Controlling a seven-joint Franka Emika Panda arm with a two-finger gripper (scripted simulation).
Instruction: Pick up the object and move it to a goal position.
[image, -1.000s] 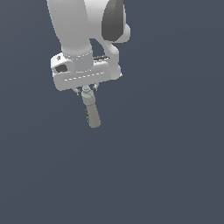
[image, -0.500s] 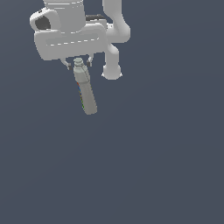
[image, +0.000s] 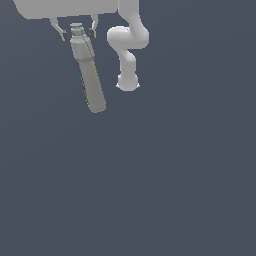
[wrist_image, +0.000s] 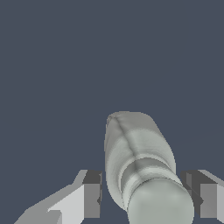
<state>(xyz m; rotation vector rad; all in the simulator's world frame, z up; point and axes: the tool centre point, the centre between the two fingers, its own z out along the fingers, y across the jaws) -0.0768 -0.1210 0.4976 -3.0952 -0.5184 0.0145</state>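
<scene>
- In the exterior view most of the robot's hand is cut off by the top edge of the frame; only its white underside and the two fingers (image: 60, 31) show, while the arm (image: 127, 50) behind it bends down to a rounded end.
- The wrist view clips the lower part of both fingers and of the object's cap, so the actual contact points are hard to make out.
- The object (image: 87, 72) hangs below the hand in the upper part of the exterior view, toward the exterior view's left, against a plain dark background with no table or other surface visible under it.
- Its long axis runs nearly vertical, tilted a little: the narrow capped neck points up between the fingers, and the blunt far end leans down toward the exterior view's right.
- Small red, blue and green marks run along one side of the body in the exterior view.
- In the wrist view the object (wrist_image: 140, 162) stretches away from the camera, cap nearest and flat far end furthest.
- The gripper (image: 77, 31) has its fingers spread a little wider than the neck, one on each side.
- A thin gap seems to show beside the left dark pad (wrist_image: 92, 192), but the object hangs in mid-air and moves with the hand, so it is held.
</scene>
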